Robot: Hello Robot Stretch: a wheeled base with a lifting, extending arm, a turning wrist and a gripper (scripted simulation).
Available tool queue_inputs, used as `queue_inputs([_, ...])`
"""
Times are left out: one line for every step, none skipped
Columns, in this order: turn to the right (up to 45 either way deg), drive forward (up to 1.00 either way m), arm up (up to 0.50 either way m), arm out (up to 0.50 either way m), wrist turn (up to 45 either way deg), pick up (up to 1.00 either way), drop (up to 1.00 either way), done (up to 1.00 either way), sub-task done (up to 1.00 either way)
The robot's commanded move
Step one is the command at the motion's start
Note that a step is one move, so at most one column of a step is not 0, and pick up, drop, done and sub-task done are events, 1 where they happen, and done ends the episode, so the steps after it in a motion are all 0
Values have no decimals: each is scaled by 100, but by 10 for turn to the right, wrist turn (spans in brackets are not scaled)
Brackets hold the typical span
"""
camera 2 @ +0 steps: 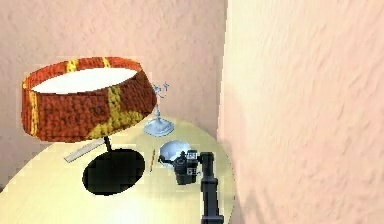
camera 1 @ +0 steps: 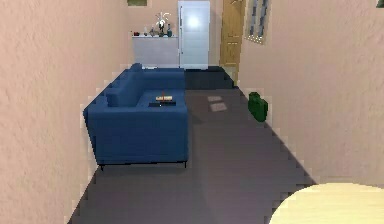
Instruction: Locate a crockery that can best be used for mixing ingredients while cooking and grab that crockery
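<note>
Arm side view: round pale table [camera 2: 55, 190] fills the lower left of the frame. A small grey bowl [camera 2: 176, 151] sits on it, lower centre, near the table's right edge. That's the mixing crockery.

The gripper [camera 2: 177, 167] is just below the bowl in the frame, at the end of the dark arm [camera 2: 211, 196] rising from the bottom edge. With the bowl right at or behind its far end, I can't tell whether it holds anything or is even touching, and the finger spread can't be read.

A candlestick-like ornament [camera 2: 160, 122] stands just above and left of the bowl. A lamp with a red and yellow shade [camera 2: 85, 92] takes the upper left, its dark round base [camera 2: 112, 172] left of the bowl.

Forward view: blue sofa [camera 1: 140, 118] centre left, white fridge [camera 1: 194, 34] at top centre, table edge [camera 1: 335, 205] in the lower right corner.

Handling, as a judgement:
- The bowl looks rigid, light and smooth-walled, so probably slippery.
- It would be breakable if ceramic.
- Best hold is across the rim wall nearest the arm, one finger inside and one outside.
- Lift straight up, because the ornament is close and could tip.
</note>
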Motion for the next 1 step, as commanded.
queue_inputs([0, 0, 0, 0, 0, 100, 0, 0, 0])
